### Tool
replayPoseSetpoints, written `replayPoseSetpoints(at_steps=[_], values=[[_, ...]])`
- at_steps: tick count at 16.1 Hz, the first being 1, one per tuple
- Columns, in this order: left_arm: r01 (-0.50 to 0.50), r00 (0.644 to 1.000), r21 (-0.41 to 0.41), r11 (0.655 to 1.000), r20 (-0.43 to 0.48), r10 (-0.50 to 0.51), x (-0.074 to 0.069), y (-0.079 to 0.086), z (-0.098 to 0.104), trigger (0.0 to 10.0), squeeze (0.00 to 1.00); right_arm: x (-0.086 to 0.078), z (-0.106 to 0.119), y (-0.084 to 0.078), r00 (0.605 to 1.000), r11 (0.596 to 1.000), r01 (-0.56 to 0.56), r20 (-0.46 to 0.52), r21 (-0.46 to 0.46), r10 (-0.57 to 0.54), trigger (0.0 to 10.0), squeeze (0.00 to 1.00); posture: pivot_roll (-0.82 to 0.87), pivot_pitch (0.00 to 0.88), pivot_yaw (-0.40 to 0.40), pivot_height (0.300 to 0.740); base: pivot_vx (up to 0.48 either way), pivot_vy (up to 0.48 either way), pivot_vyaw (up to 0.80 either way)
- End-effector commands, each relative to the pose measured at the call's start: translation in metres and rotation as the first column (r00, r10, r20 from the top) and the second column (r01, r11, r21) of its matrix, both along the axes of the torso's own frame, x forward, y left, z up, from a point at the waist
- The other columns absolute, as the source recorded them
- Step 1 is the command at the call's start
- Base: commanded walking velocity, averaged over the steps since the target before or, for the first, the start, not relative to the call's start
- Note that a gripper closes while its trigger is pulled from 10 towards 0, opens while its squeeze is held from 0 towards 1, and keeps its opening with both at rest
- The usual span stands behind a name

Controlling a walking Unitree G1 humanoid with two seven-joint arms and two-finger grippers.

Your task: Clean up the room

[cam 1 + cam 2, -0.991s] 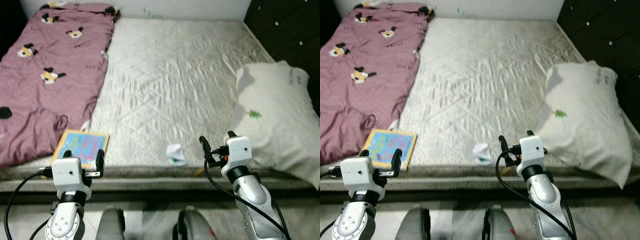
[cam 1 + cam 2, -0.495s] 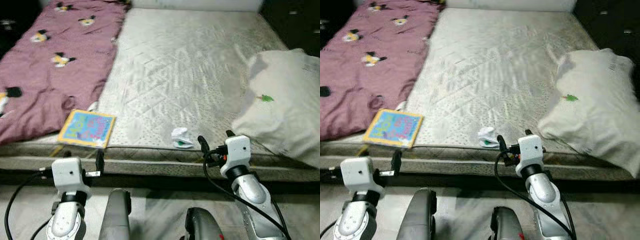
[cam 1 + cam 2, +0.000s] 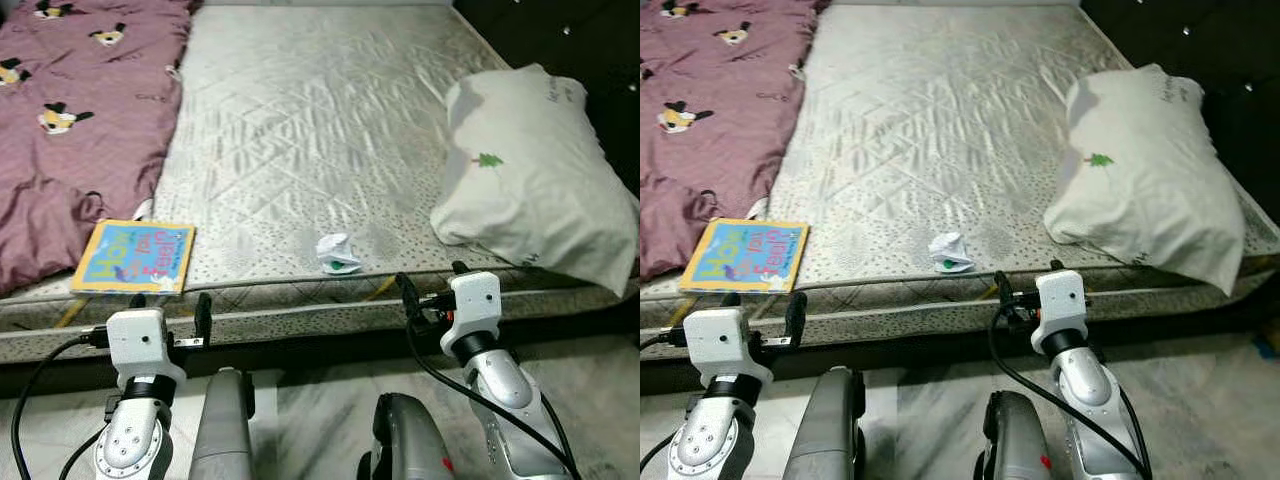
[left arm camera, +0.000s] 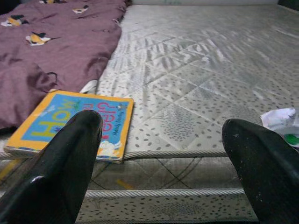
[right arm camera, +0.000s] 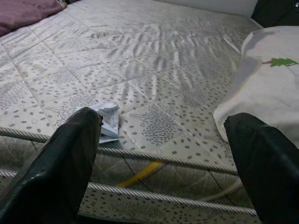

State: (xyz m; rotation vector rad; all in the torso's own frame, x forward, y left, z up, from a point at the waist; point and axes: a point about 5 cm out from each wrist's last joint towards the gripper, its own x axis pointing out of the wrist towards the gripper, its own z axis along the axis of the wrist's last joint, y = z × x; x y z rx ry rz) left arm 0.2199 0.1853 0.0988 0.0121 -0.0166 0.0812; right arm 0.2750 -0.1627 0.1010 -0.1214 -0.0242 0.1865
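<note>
Quilted grey mattress (image 3: 320,130) spans everything ahead of both grippers; its front edge lies just beyond the fingertips; purple blanket (image 3: 70,130) with cartoon prints covers the part far ahead and outboard of the left gripper (image 4: 161,163); white pillow (image 3: 530,180) with a small green tree print lies ahead and outboard of the right gripper (image 5: 163,161); picture book (image 3: 135,257), yellow-bordered, rests flat at the mattress edge just ahead of the left gripper, one corner touching the blanket hem; crumpled white paper scrap (image 3: 337,254) with a green mark sits near the edge, ahead and slightly inboard of the right gripper.

Both grippers released, fingers spread wide, nothing between them; both held low in front of the mattress side, not touching it.

Judged step: approach and selection, no item yet picked up; tidying barely begun.

Next move, as judged: right gripper reaches forward over the edge cord to the scrap, descends, closes lightly; scrap is soft and thin, so the fingers must pinch close to the fabric without snagging the quilting; book is the likely left-arm target.
</note>
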Motion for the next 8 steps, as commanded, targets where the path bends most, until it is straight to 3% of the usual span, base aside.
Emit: replayPoseSetpoints(at_steps=[1, 8], values=[[0.015, 1.000, 0.004, 1.000, -0.005, -0.015, -0.0019, -0.0008, -0.0010, 10.0, 0.00, -0.0007, -0.0017, -0.0014, 1.000, 1.000, 0.009, -0.008, -0.003, -0.009, 10.0, 0.00, 0.10, 0.184, -0.031, 0.581, 0.356, 0.000, 0.00], [0.019, 1.000, 0.000, 1.000, -0.012, -0.019, -0.0018, -0.0009, -0.0019, 10.0, 0.00, -0.0010, -0.0035, -0.0006, 1.000, 1.000, 0.005, -0.011, -0.005, -0.005, 10.0, 0.00, 0.10, 0.178, -0.029, 0.581, 0.348, 0.000, 0.00]])
